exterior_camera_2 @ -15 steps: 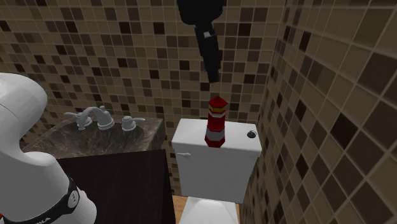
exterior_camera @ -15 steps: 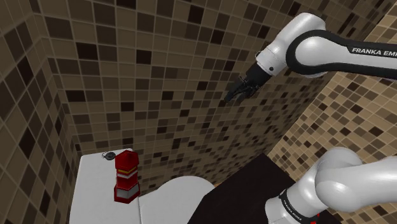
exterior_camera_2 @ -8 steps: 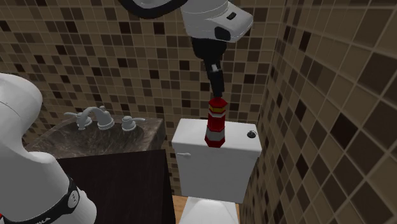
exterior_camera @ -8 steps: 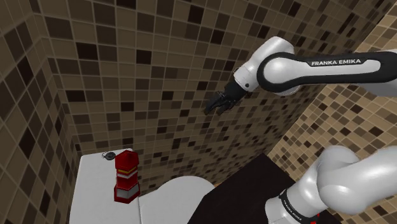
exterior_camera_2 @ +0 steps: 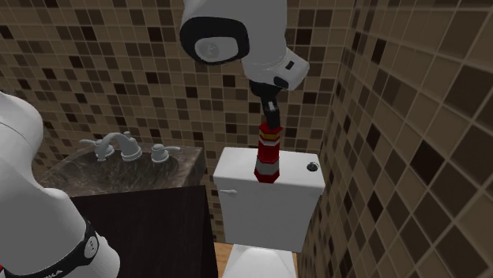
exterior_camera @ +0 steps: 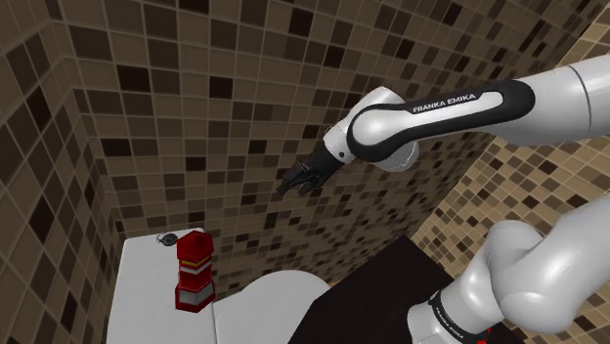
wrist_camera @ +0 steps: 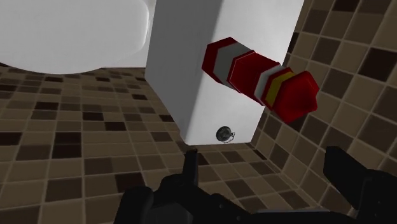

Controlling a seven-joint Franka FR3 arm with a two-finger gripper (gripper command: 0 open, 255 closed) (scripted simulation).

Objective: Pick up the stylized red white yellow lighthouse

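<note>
Your all-black end effector (exterior_camera: 290, 185), released and empty, hangs above the red-white-yellow hexagonal lighthouse (exterior_camera: 194, 271) upright on a white toilet tank (exterior_camera: 142, 293).

I can read one text: the white letters FRANKA EMIKA, on the black sleeve of my white arm (exterior_camera: 445, 101). The letters on the black ring near my base (exterior_camera: 452, 318) are too small to read.

At the second exterior view's centre the gripper (exterior_camera_2: 271, 118) covers the top of the lighthouse (exterior_camera_2: 268, 160), and the dark speck (exterior_camera_2: 310, 167) on the toilet tank (exterior_camera_2: 261, 209) is too small to identify.
</note>
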